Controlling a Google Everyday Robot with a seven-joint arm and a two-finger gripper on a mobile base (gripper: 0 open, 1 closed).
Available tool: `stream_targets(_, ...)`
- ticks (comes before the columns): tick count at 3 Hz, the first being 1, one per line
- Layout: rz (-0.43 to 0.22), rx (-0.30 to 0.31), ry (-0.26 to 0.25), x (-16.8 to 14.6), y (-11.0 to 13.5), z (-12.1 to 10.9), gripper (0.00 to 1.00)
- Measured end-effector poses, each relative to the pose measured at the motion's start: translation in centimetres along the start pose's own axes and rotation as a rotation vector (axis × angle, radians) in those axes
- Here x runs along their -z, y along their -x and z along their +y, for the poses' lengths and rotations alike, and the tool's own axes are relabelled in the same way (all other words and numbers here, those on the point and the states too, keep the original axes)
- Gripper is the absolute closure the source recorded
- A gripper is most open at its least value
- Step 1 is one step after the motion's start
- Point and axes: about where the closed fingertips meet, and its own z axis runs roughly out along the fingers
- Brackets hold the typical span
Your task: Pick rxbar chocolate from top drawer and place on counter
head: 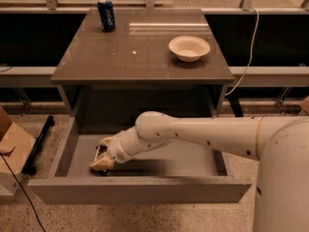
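The top drawer [140, 190] stands pulled open below the counter [135, 57]. My gripper [100, 161] is down inside the drawer, at the left front of its grey floor, with the white arm reaching in from the right. The rxbar chocolate does not show clearly. Only a dark sliver lies under the gripper's pale tip, and I cannot tell whether that is the bar or shadow. No bar lies on the counter.
A blue soda can [106, 15] stands at the counter's back left. A white bowl [189, 47] sits at its right. A cardboard box [12, 149] and a black bar [38, 144] lie on the floor to the left. A cable [247, 57] hangs at the right.
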Motion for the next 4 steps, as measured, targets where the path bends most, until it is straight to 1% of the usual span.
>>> stream_targets(1,0.000,0.000,0.000,0.1,0.2,0.0,1.00)
stream_targets(3,0.000,0.000,0.000,0.2,0.2,0.0,1.00)
stream_targets(4,-0.111,0.075,-0.040,8.9,4.8,-0.9,1.00)
